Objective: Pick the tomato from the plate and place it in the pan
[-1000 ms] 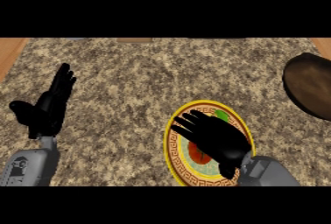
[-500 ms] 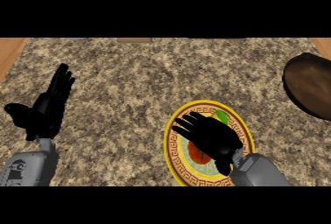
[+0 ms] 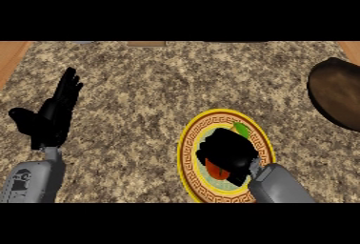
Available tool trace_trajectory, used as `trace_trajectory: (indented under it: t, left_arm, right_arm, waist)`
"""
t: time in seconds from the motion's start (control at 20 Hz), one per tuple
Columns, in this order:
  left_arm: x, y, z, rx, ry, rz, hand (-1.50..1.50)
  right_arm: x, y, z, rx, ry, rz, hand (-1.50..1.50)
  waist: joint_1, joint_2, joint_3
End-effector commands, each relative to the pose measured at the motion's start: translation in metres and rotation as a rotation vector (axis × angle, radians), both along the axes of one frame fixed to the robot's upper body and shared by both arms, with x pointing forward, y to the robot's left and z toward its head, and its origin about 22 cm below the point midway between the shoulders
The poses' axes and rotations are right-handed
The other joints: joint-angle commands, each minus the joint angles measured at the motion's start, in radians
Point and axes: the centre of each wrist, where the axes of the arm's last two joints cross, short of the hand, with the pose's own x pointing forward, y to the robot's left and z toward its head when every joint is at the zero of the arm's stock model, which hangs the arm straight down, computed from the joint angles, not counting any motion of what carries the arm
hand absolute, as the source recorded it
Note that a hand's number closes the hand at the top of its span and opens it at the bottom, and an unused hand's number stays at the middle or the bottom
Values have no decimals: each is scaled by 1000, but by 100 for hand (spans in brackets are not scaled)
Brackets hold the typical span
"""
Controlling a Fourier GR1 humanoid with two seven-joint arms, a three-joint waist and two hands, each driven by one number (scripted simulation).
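A yellow-rimmed patterned plate (image 3: 188, 143) lies on the counter at the lower middle right. My right hand (image 3: 226, 151) is over it with its fingers curled down around the red tomato (image 3: 215, 169), of which only a red sliver shows. The dark brown pan (image 3: 337, 97) sits at the right edge, cut off by the frame. My left hand (image 3: 53, 116) rests open at the left, fingers up.
The speckled granite counter (image 3: 155, 86) stretches between the plate and the pan. Wooden edges show at the far left and top right corners.
My right hand's fingers were spread flat over the plate; they have now curled down around the tomato. The left hand has stayed where it was.
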Motion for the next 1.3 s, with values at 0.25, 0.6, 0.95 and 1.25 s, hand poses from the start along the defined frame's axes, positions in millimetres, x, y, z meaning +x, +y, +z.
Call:
trace_trajectory:
  t: [0.25, 0.6, 0.95, 1.25]
  left_arm:
    - [-12, 5, 0, -7, 16, 43, 0]
    - [-13, 14, -10, -3, 16, 52, 0]
    - [-13, 6, -4, 2, 20, 39, 0]
    - [-9, 8, 6, -7, 2, 19, 0]
  right_arm:
    - [-56, -81, -27, -50, 139, -216, 150]
    - [-110, -147, 2, 125, -14, -439, 150]
    - [-134, -174, 65, 472, -250, -498, 150]
    - [-135, -202, 102, 593, -332, -634, 150]
  waist:
    - [-46, -7, 0]
    - [-54, -5, 0]
    - [-45, -6, 1]
    - [-13, 0, 0]
